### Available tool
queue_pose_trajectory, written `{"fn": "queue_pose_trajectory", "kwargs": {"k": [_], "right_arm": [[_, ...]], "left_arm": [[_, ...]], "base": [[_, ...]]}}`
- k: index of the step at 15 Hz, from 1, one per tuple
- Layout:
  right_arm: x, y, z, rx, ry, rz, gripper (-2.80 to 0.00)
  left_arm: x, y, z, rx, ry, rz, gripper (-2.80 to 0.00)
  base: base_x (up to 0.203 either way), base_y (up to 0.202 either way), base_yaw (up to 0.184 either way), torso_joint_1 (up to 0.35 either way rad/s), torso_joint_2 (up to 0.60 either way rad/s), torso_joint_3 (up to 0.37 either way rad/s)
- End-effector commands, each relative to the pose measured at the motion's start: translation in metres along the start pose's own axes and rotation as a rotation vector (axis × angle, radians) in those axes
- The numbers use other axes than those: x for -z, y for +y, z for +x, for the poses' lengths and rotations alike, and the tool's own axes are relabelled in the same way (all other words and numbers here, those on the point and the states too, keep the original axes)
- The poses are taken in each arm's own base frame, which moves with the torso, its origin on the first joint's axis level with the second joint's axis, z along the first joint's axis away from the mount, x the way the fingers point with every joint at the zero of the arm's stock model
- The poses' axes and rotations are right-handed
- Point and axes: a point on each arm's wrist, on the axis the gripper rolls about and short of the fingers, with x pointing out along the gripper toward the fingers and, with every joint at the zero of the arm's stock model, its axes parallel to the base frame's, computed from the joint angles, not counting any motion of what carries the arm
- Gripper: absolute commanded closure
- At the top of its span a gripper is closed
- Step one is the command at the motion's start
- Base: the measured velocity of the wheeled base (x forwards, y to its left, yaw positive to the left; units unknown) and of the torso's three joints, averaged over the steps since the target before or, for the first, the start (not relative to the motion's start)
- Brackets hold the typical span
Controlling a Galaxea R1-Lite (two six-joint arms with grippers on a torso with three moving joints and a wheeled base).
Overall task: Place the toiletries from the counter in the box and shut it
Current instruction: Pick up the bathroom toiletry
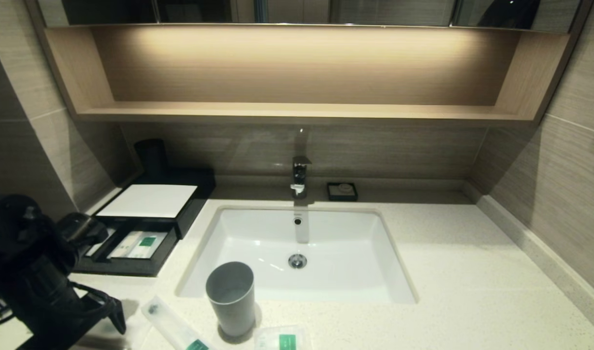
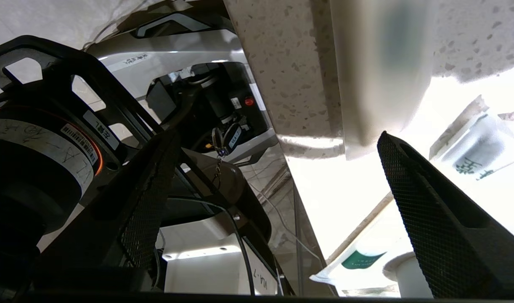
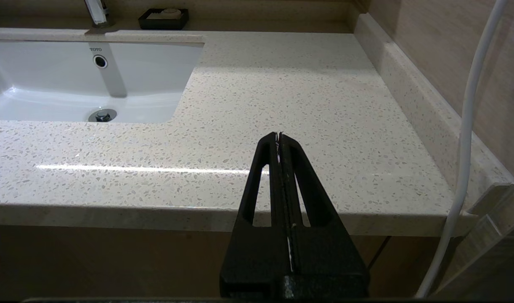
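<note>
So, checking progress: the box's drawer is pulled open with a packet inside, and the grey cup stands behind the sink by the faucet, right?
Not quite. The head view shows the grey cup in front of the sink, near the counter's front edge. The box's drawer is open with a packet inside.

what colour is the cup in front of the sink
Grey, the cup shows best in the head view.
</note>
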Motion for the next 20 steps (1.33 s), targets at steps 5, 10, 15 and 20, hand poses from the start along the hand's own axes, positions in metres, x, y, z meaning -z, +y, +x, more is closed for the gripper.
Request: {"fn": "queue_pose_trajectory", "kwargs": {"k": [5, 10, 15, 20], "right_arm": [[0.000, 0.000, 0.000, 0.000, 0.002, -0.001, 0.00], [0.000, 0.000, 0.000, 0.000, 0.002, -0.001, 0.00], [0.000, 0.000, 0.000, 0.000, 0.002, -0.001, 0.00], [0.000, 0.000, 0.000, 0.000, 0.002, -0.001, 0.00]], "left_arm": [[0.001, 0.003, -0.006, 0.023, -0.011, -0.009, -2.80], [-0.002, -0.002, 0.001, -0.005, 0.000, -0.021, -2.80], [-0.003, -0.002, 0.001, -0.008, 0.000, -0.039, -2.80], [-0.005, -0.003, 0.004, -0.025, -0.013, -0.045, -2.80]], "base": [[0.000, 0.000, 0.000, 0.000, 0.00, 0.000], [0.000, 0.000, 0.000, 0.000, 0.00, 0.000], [0.000, 0.000, 0.000, 0.000, 0.00, 0.000], [0.000, 0.000, 0.000, 0.000, 0.00, 0.000]]}}
